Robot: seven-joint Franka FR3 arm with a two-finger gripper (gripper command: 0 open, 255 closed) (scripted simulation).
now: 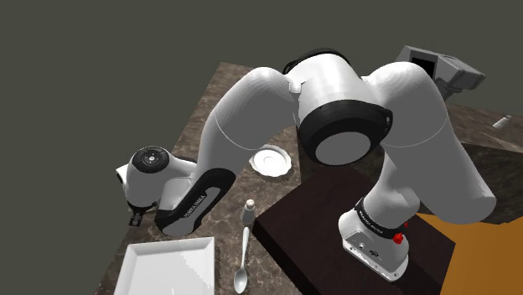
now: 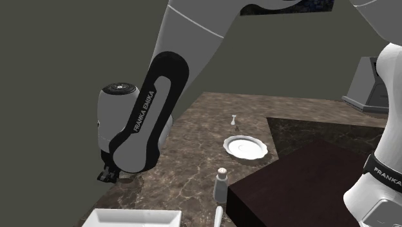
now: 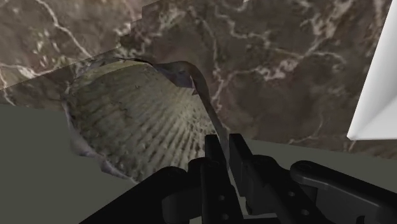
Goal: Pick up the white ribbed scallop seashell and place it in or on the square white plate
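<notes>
- Carrying looks to be the step in hand: the gripper [image 3: 226, 141] has its jaws drawn almost together, pinching the thin curled rim of the ribbed scallop seashell [image 3: 133, 121]. The shell reads grey-olive in the wrist view.
- The shell hangs just off the fingertips, over the edge of the dark veined counter [image 3: 286, 57]. A corner of the square white plate [image 3: 380, 76] shows near it, on the side of the fingers away from the fan.
- In the shoulder view the hand sits at the counter's left edge. The plate lies just toward that view's lower right, so you have only a short trip.
- Your hold is on an edge only, so I judge the shell could pivot or slip. Move slowly, avoid sharp wrist turns, and bring it low over the plate's middle before you open.
- Mind the spoon [image 1: 241, 261] and the shaker [image 1: 248, 214], which sit just beside the plate on the shoulder view's right.
- The shell's ribbed face is turned toward the wrist camera, and its long axis runs sideways from the fingers.
- The ribs seem to gather toward the pinched side, so the broad scalloped edge likely points away from the gripper. You cannot tell its tilt for certain.
</notes>
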